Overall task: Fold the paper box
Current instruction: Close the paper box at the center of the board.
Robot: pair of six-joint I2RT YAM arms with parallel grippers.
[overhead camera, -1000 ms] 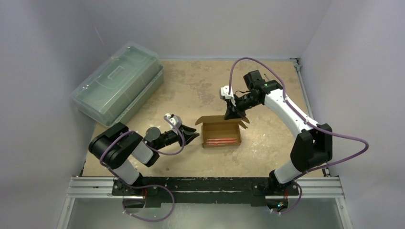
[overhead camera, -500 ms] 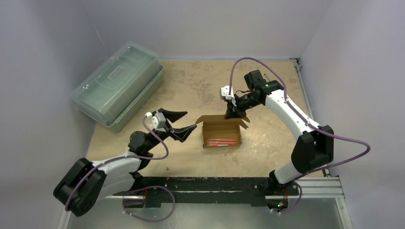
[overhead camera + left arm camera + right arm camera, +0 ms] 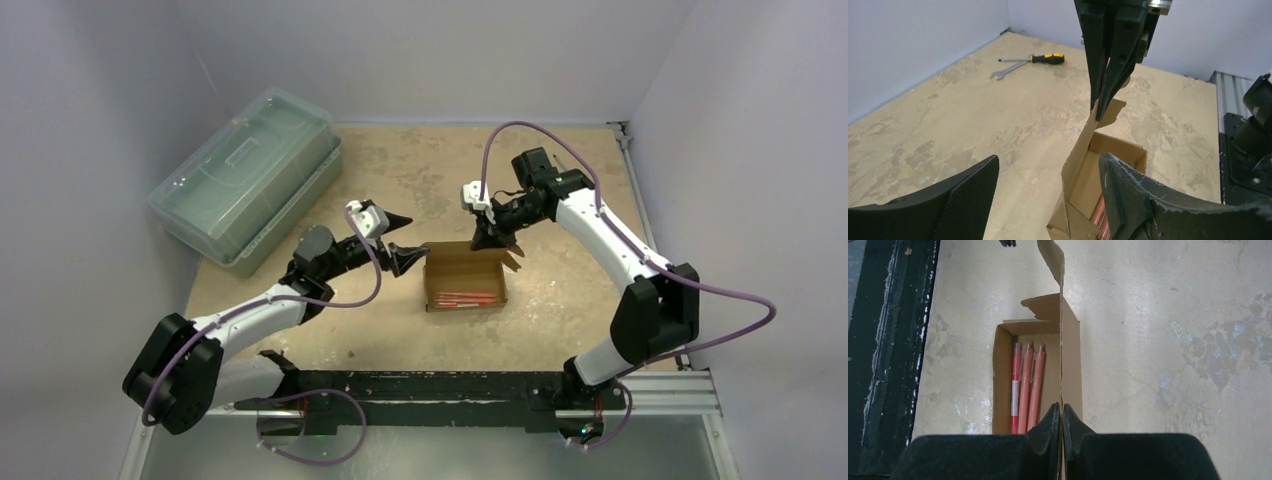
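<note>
Swinging out from the lower left, the white-and-black left arm point(image 3: 250, 318) had unfolded since the earlier frame. The left jaws had spread wider. They held nothing and stood at the left end of the box, which showed between the two fingers in the wrist view; whether they touched it could not be told. At upper left, the large translucent green plastic case point(image 3: 245, 175) had not shifted.

At the middle of the mottled sandy bench point(image 3: 400, 160) sat the plain brown cardboard paper box point(image 3: 465, 285), open-topped, with slim red pens point(image 3: 1025, 385) lying inside and its end flaps splayed.

From the upper right, the white right arm point(image 3: 610, 235) reached down. The right jaws were pinched shut on the top edge of the rear flap, holding it upright.

The carton looked light and thin: stiff across each panel, willing to bend only at its creases, and easy to crush or to skid across the bench. Flap edges near a crease seemed the best places to take hold, with the opposite side steadied.
</note>
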